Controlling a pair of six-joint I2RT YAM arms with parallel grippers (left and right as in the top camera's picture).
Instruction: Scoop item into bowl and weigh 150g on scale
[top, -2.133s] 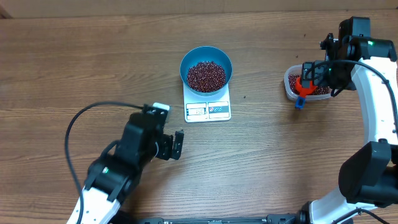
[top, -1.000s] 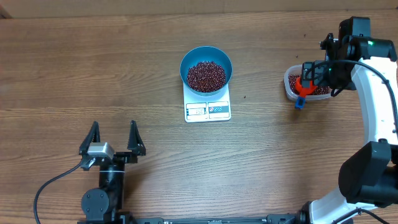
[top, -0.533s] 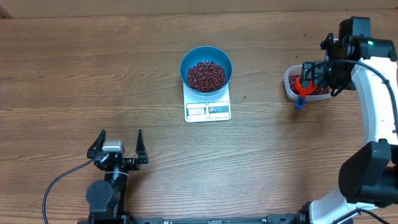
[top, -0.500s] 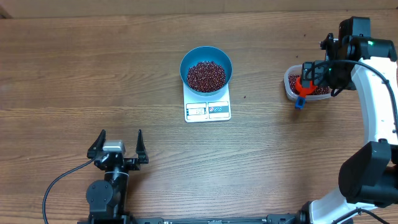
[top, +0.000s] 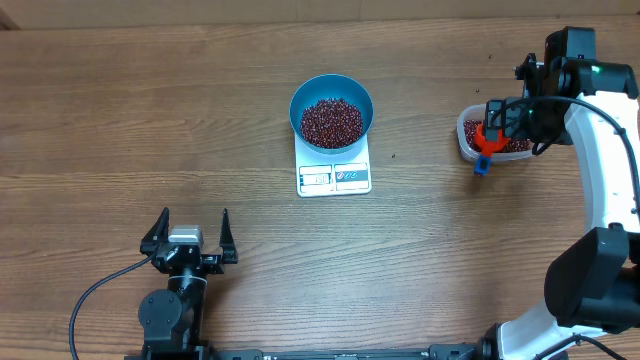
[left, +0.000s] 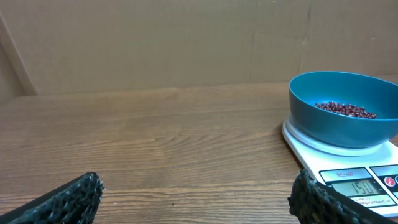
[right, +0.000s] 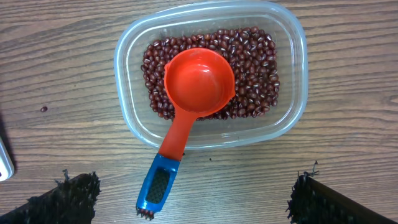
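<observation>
The blue bowl (top: 331, 111) stands on the white scale (top: 334, 176) at the table's middle, with a heap of dark red beans (top: 332, 121) in it. In the left wrist view the bowl (left: 348, 109), its beans (left: 345, 109) and the scale (left: 348, 177) with a lit display are at the right. My left gripper (top: 190, 230) (left: 198, 186) is open and empty, raised above the table at the front left, well short of the scale. My right gripper (top: 510, 118) (right: 196, 186) hangs open and empty above the scoop's blue handle.
At the right, a clear plastic tub (top: 464, 142) (right: 124, 93) holds more beans (right: 255, 68). A red scoop (top: 484, 140) (right: 199, 81) rests in it, empty. Its blue handle (right: 158, 186) sticks out over the tub's near rim onto the wooden table (top: 120, 110).
My left arm has drawn back from beside the scale to the front left of the table and now points straight at the far side. The right arm has not moved.
</observation>
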